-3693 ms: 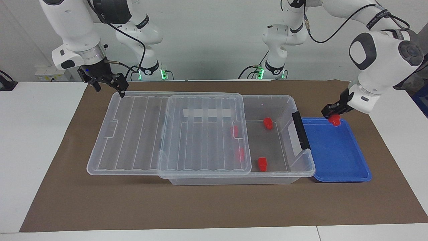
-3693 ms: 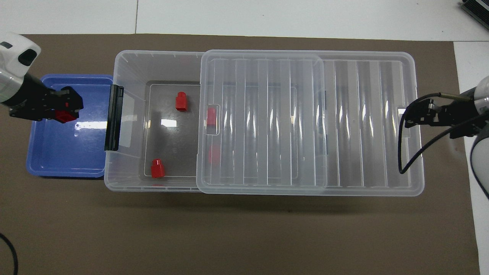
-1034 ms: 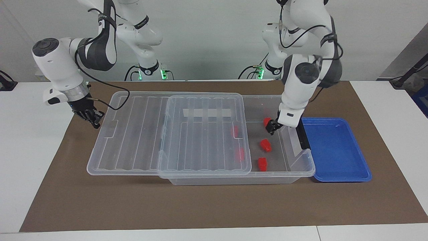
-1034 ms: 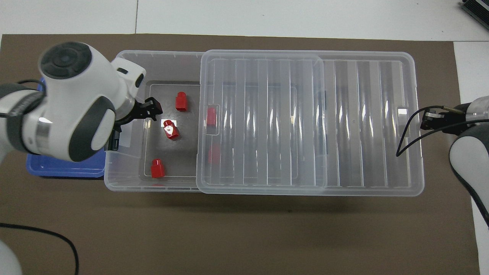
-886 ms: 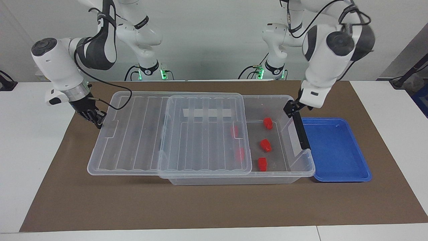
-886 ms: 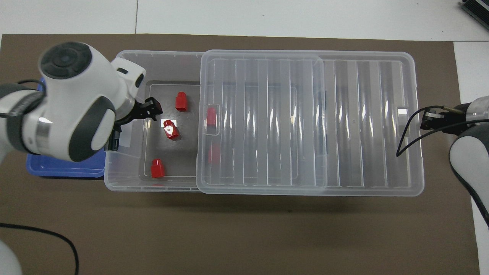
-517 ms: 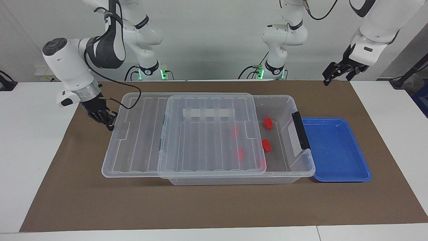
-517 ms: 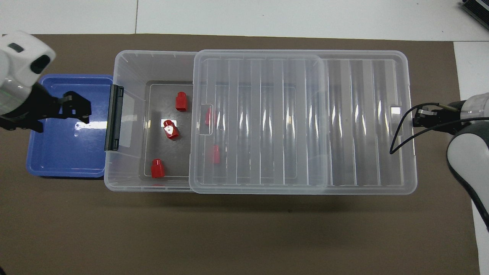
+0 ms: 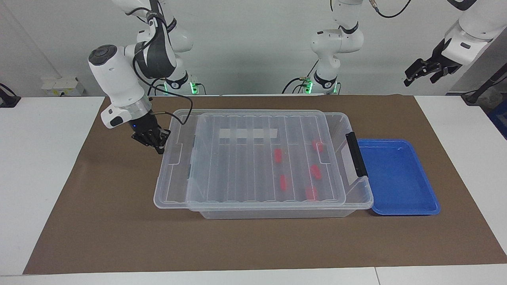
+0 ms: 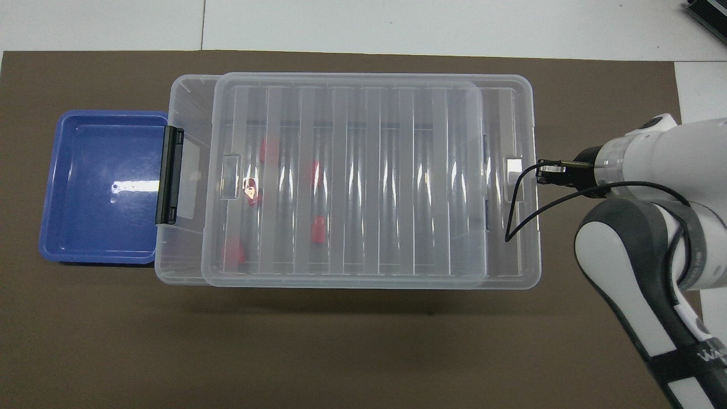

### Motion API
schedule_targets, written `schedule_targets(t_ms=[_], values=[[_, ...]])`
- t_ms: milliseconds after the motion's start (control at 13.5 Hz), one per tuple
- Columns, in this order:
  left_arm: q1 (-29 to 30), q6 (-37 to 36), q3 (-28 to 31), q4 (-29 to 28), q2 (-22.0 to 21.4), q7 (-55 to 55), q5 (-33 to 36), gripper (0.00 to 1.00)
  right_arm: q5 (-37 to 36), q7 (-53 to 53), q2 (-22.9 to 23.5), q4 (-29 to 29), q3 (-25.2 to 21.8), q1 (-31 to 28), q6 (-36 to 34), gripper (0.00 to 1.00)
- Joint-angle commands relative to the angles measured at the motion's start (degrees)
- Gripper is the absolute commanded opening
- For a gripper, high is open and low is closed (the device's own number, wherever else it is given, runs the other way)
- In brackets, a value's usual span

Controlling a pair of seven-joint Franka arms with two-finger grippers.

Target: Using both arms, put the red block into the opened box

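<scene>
The clear box [image 9: 358,198] [image 10: 187,91] lies across the mat, its ribbed lid [image 9: 245,166] [image 10: 369,182] covering nearly all of it. Only a strip by the black handle [image 9: 355,154] [image 10: 170,175] is uncovered. Several red blocks lie inside, blurred through the lid; the red block [image 9: 315,171] [image 10: 250,190] sits among them near the handle end. My right gripper [image 9: 157,147] [image 10: 540,171] is shut, its tip against the lid's end edge. My left gripper [image 9: 423,75] hangs open and empty, high over the left arm's end of the table, out of the overhead view.
A shallow blue tray [image 9: 396,178] [image 10: 102,187] with nothing in it lies beside the box's handle end. A brown mat [image 9: 253,241] covers the table under everything. The right arm's cable [image 10: 511,216] loops over the lid's end.
The right gripper has pushed the lid along the box toward the handle, so it now covers the blocks. The left gripper has risen and drawn farther away from the box.
</scene>
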Motion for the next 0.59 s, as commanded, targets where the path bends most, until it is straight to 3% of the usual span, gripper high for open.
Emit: schedule_targets(t_ms=[0,222,517], values=[[-0.3,2.5,-0.8,-4.4,-2.7,0.4,0.7,1.0,1.7,1.4,0.2,-0.7,0.0,3.1,2.6,0.0],[-0.2,13.9,-0.8,-13.2,-6.6,1.0,0.7,1.0,1.7,4.3,0.3,-0.6,0.0,5.6,2.9,0.0],[-0.3,13.4,-0.8,-12.9,-5.8,1.6,0.7,1.0,1.7,4.1,0.6,-0.5,0.0,6.0,3.2,0.0]])
